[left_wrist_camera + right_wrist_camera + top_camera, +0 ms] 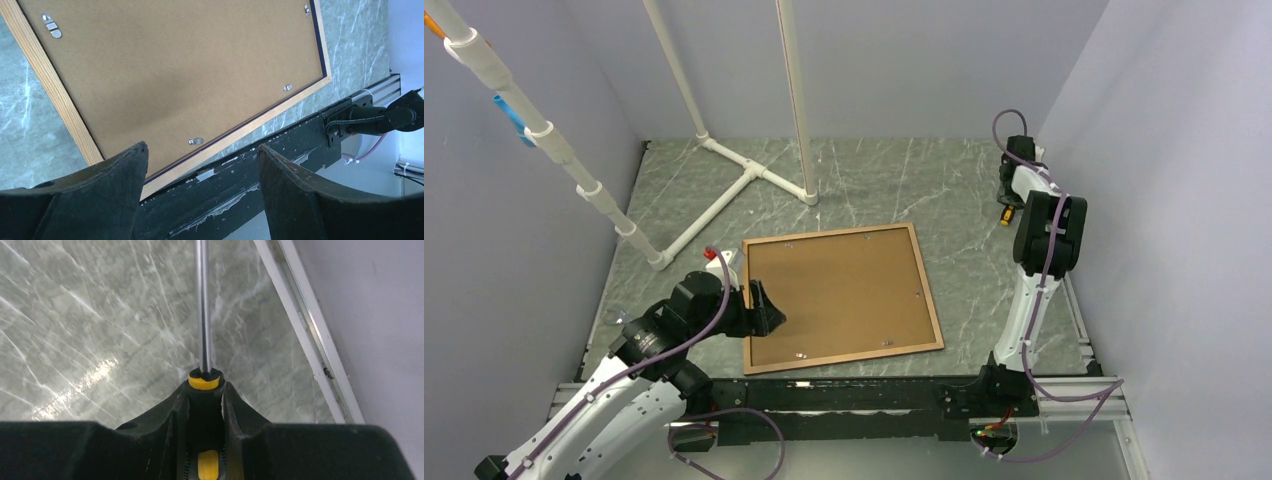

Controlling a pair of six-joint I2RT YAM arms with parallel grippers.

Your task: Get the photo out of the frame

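The frame (844,358) lies face down on the marble table, its pale wooden back edge around the brown backing board (834,290). The photo is hidden under the board. In the left wrist view the frame (50,85) shows a thin navy line inside its edge, and small metal clips (196,141) hold the board (175,65). My left gripper (764,305) is open and empty over the frame's left edge, seen above its near corner in its own view (201,147). My right gripper (1005,205) is shut on a yellow-and-black screwdriver (202,305), far right of the frame.
A white pipe structure (734,185) stands at the back left of the table. A black rail (844,395) runs along the near edge, just below the frame. Grey walls close in the left, back and right sides; a white table rim (305,335) lies by the right gripper.
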